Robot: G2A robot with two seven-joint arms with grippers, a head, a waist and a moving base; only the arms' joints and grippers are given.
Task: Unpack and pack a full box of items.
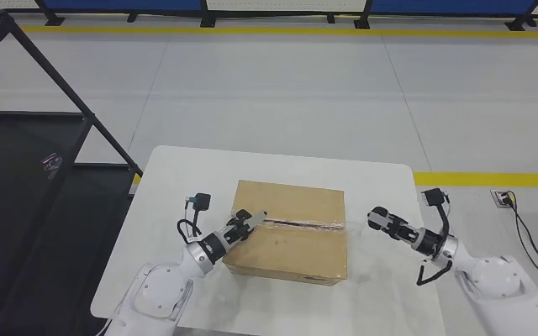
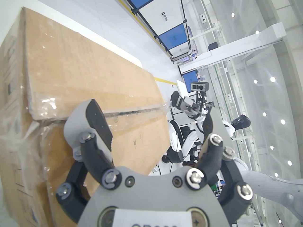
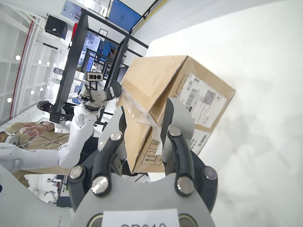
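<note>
Taped-up cardboard box (image 1: 290, 244) sits on the white table (image 1: 210, 172) — left gripper (image 1: 248, 221) over one end of its top, fingers spread; right gripper (image 1: 373, 220) just off the other end, spread too.

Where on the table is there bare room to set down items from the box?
The widest bare patch is the far corner of the table to the left of the box. The corner beyond the right end effector is also free. Crowded: both ends of the box, where the left end effector and the right one sit; the near strip is narrow.
</note>
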